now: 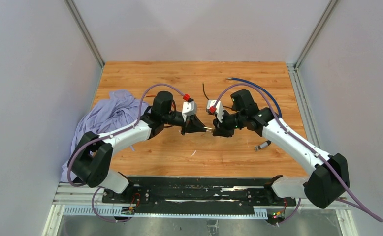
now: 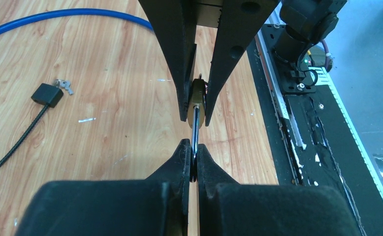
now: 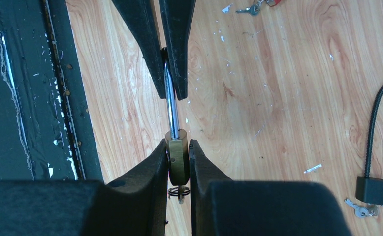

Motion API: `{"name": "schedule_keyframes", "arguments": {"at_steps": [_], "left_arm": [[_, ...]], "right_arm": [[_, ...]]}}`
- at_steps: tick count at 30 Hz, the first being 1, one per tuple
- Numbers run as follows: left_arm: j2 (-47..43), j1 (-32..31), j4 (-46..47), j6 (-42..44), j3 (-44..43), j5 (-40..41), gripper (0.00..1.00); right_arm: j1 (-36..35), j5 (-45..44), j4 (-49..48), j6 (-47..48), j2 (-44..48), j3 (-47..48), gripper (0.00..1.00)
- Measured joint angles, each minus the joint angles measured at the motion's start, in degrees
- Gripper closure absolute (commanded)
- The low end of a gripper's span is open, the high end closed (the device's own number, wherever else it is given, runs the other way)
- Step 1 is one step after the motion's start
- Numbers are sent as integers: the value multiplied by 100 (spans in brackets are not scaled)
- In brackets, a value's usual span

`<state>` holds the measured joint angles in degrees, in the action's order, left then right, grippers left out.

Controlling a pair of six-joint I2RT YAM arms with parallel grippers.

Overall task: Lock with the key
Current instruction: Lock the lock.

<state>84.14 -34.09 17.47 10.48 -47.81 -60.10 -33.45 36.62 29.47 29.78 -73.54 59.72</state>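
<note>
Two grippers share one padlock [image 3: 178, 160] in mid-air over the table [image 1: 194, 78]. The right gripper [image 3: 178, 147] is clamped on its brass body, and the left gripper [image 2: 193, 153] is nipped on the steel shackle [image 3: 171, 108]. To do this step well, I judge, hold both grips in line and press the shackle straight home before turning the key. Only the right wrist view shows the key ring [image 3: 179, 193] hanging under the body. The left wrist view hides it, but shows the cable lock [image 2: 47, 94] lying farther off.

Brass padlock [image 3: 178, 157], glossy steel shackle [image 3: 171, 105]
</note>
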Motion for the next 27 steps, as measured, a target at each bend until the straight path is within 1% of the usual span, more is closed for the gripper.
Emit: {"name": "schedule_keyframes", "arguments": {"at_steps": [7,27], "left_arm": [[24,-83,74,7,0,50,100],[-17,-151,63,68,70,157,100]], "right_arm": [[0,-96,48,7,144,-76,99],[-105,-256,120,15,142,-87,99]]}}
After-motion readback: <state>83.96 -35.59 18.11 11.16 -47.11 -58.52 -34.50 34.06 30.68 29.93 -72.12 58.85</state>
